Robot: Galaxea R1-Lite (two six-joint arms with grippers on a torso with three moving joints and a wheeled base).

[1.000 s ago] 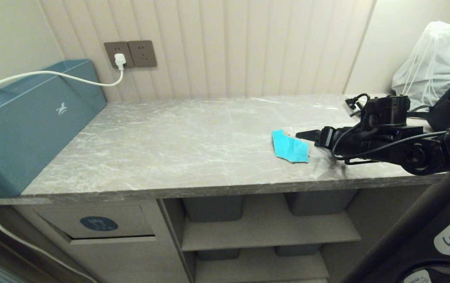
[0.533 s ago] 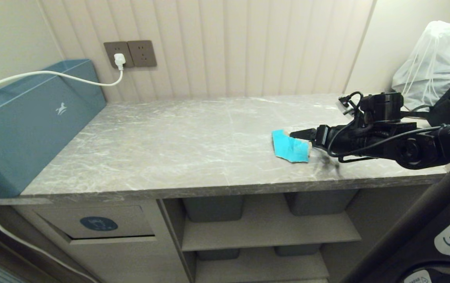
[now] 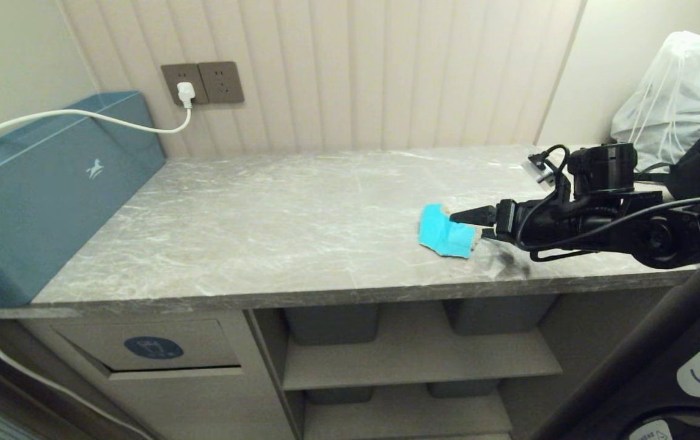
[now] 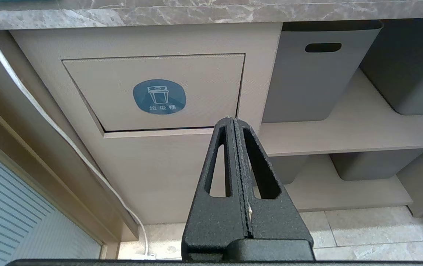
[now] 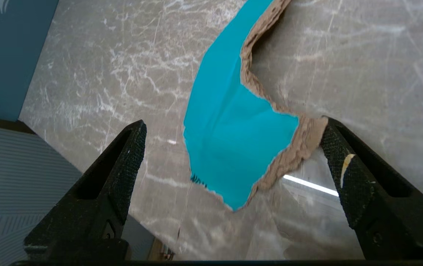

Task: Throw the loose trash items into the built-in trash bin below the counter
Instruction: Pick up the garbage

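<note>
Since the earlier frame the turquoise scrap has shifted slightly left, nudged by the right tool. Left tool hangs pressed together before the trash-bin flap. Right arm reaches level over the desk, tool spread, straddling the scrap's torn edge near the front right.

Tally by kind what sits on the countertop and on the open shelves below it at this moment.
Turquoise paper scrap: 1, on the counter
Dull-blue box: 1
White drawstring bag: 1
Grey tubs, on the shelves: 4, namely
Total: 7
</note>
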